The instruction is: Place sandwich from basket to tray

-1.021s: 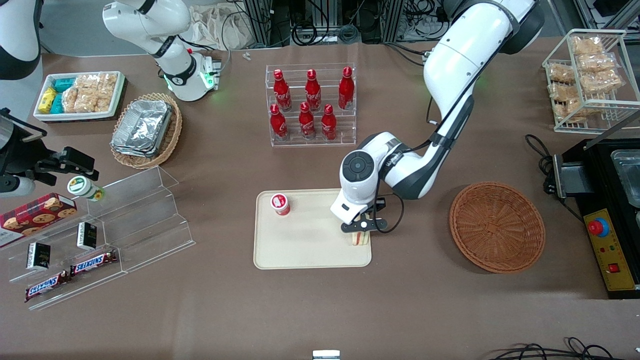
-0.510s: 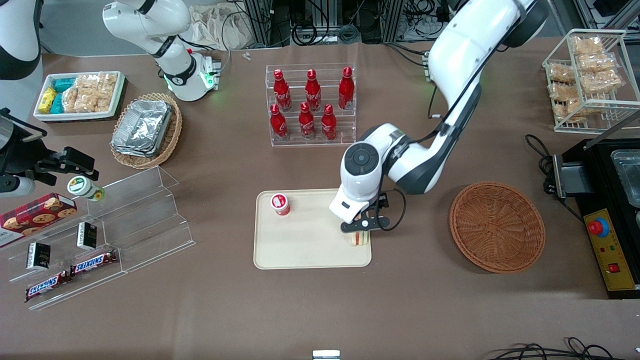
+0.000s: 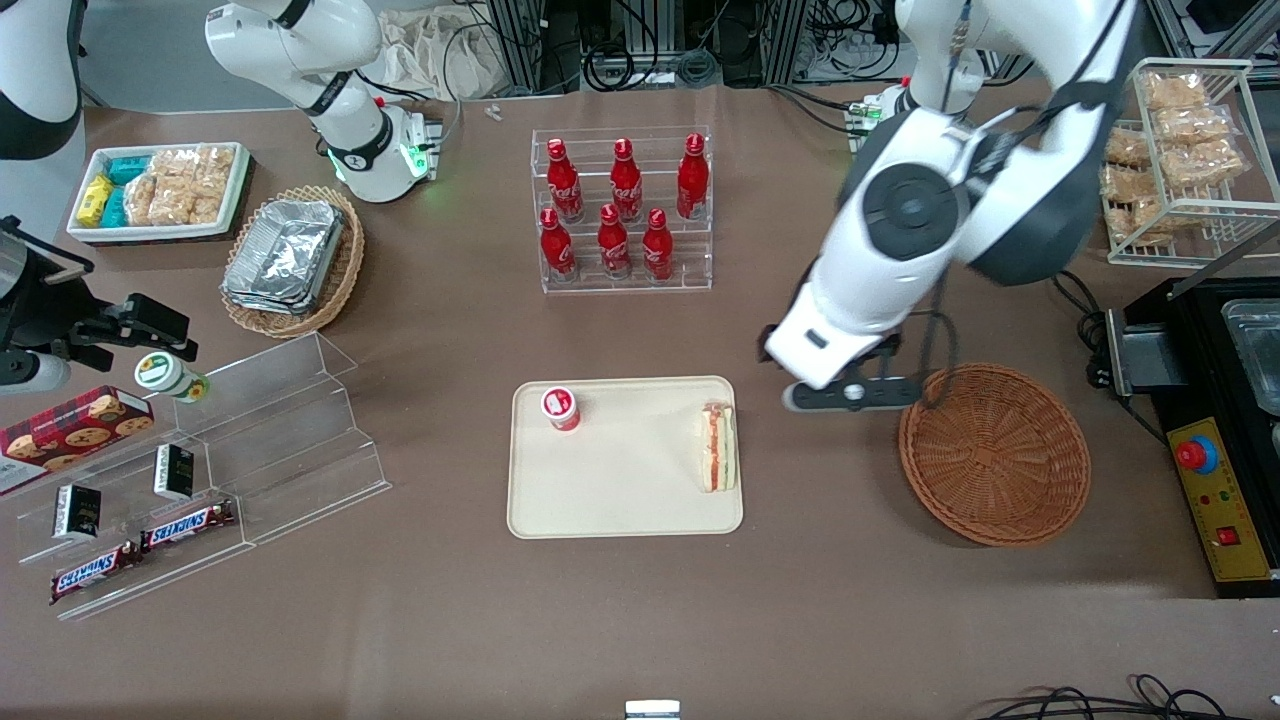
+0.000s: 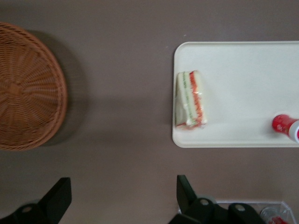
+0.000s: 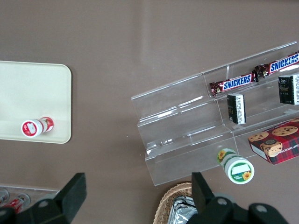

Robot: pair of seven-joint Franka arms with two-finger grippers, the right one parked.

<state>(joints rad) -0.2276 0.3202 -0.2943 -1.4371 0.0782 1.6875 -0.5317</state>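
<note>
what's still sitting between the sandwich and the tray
Nothing visible: the sandwich already lies on the tray, near the edge facing the basket. The open gripper hangs empty above bare table between tray and basket.

red cola bottles (image 3: pixel 620 210) in clear rack, snickers bars (image 3: pixel 140 548) on acrylic shelf, foil trays (image 3: pixel 285 255)

Lab bench, mock snack displays (image 3: pixel 200 480)

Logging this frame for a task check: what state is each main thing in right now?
sandwich: lying on the tray, released
tray: holds the sandwich and a small red cup
basket: empty
gripper: open, raised between tray and basket
</note>
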